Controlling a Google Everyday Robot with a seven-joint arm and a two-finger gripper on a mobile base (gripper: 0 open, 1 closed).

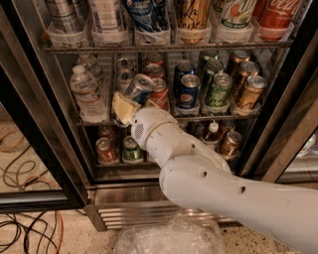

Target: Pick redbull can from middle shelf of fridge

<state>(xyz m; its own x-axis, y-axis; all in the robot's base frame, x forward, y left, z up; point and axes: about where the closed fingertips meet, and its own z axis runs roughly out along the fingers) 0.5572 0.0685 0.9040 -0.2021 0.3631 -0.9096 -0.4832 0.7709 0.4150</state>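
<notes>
The redbull can (139, 88), slim and blue-and-silver with a silver top, tilts to the upper right at the front left of the middle shelf (94, 122), next to a red Coke can (160, 93). My gripper (137, 103) is at the shelf's front edge, shut on the can's lower part. One yellowish finger pad (122, 108) shows left of the can. My white arm (208, 183) reaches in from the lower right. The fridge (30, 104) stands open, its black door frame at the left.
On the middle shelf stand water bottles (85, 94), a Pepsi can (189, 92), green cans (217, 90) and bronze cans (248, 92). Tall cans (191, 15) fill the rack above. Cans (105, 150) and a small bottle (212, 131) sit below. Crumpled plastic (169, 238) and cables (25, 233) lie on the floor.
</notes>
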